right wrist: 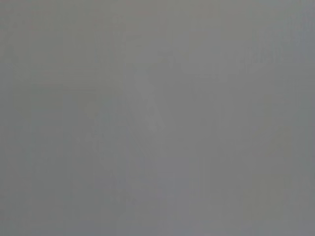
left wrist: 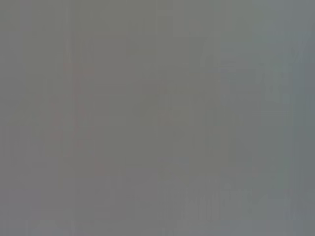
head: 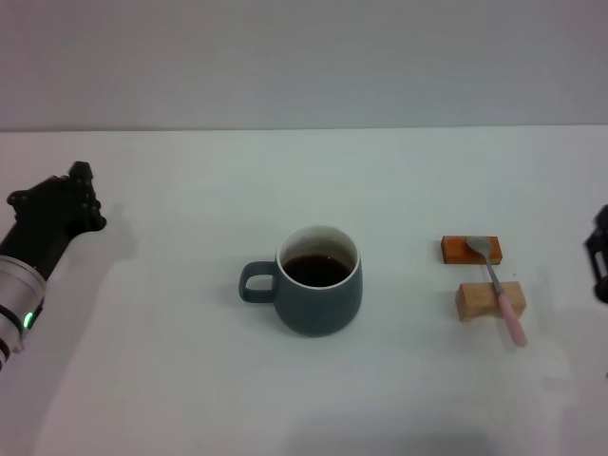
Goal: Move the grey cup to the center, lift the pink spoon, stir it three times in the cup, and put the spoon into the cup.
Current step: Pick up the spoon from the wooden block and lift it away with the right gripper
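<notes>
**Both arms at the table's edges, cup and spoon untouched**

The left gripper [head: 71, 195], black on a silver forearm, lies low at the far left; the right gripper [head: 600, 255] shows only at the right border. Whether either pincer is spread cannot be told. The squat blue-grey ceramic cup [head: 318, 281], holding dark liquid, stands mid-table. The pink-handled metal spoon [head: 498, 282] rests across two small wooden blocks [head: 488, 299] to its right.

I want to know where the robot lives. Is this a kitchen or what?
Probably a test bench, not a kitchen: a bare white table against a plain wall, holding only a cup and a spoon propped on two small blocks.
</notes>
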Motion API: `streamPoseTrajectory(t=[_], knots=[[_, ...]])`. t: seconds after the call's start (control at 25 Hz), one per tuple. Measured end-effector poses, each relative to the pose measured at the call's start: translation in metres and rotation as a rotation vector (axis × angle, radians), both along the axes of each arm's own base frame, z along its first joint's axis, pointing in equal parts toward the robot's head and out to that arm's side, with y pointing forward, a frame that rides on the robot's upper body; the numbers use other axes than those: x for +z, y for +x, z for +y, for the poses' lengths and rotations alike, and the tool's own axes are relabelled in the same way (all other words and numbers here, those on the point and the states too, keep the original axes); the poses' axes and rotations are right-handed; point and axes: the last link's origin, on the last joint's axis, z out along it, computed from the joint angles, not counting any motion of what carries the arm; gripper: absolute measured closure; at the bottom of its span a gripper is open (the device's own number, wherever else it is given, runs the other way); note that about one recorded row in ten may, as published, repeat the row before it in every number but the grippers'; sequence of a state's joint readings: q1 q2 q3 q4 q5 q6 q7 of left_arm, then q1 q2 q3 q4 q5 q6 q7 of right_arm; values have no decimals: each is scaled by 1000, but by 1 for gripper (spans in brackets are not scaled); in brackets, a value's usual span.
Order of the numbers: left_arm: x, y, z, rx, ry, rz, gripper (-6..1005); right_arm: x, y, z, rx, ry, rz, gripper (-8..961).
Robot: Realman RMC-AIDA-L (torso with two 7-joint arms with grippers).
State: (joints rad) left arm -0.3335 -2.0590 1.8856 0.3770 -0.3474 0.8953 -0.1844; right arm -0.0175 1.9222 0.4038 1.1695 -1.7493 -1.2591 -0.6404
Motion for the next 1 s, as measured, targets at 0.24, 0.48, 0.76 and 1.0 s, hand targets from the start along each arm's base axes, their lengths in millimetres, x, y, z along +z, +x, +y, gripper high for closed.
streamPoseTrajectory(t=[0.24, 0.48, 0.76, 1.0], knots=[[3, -2, -1, -1, 11, 1, 1001, -16, -6, -11, 17, -72, 7, 303], [3, -3, -1, 3, 10, 5, 1001, -27, -8, -22, 27, -123, 11, 302], [6, -5, -1, 8, 20, 3, 1001, -34, 1, -30, 8, -154, 11, 303], [6, -3, 0, 3, 22, 2, 1001, -39, 12, -30, -4, -195, 35, 303]])
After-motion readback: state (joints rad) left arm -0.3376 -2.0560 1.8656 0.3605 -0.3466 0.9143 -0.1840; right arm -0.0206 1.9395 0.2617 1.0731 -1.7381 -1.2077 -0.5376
